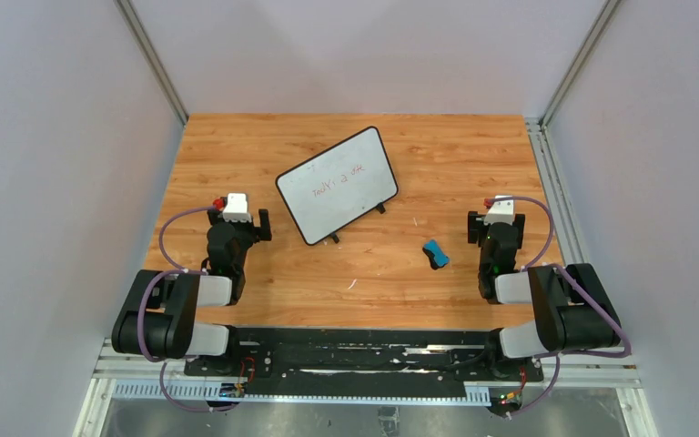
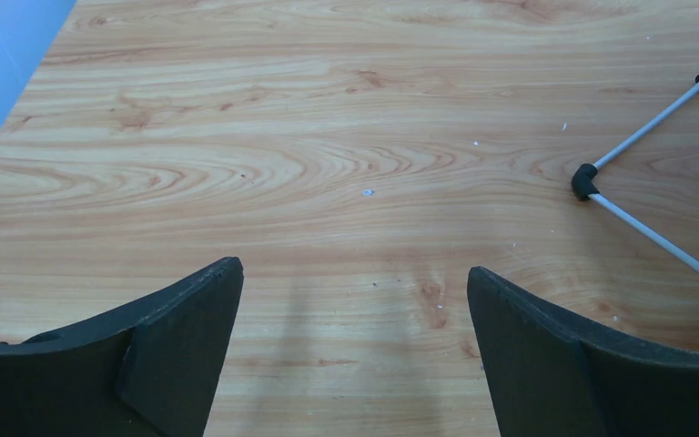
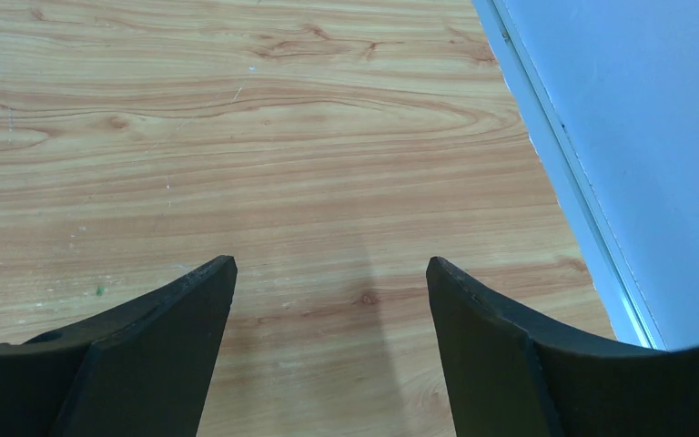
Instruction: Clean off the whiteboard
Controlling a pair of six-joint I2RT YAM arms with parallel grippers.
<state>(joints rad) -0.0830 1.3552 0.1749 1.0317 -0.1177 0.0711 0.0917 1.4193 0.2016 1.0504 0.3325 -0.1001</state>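
Note:
The whiteboard lies tilted at the middle back of the wooden table, with faint red handwriting on it and small black feet at its near edge. A small blue eraser block lies on the table to its right and nearer to me. My left gripper is open and empty, left of the board's near corner. In the left wrist view the left gripper is over bare wood, and thin white rods with a black foot of the board show at the right. My right gripper is open and empty, right of the eraser.
Grey walls enclose the table on three sides. A metal rail runs along the table's right edge, and the wall is close to the right gripper. The left wall shows at the left wrist view's corner.

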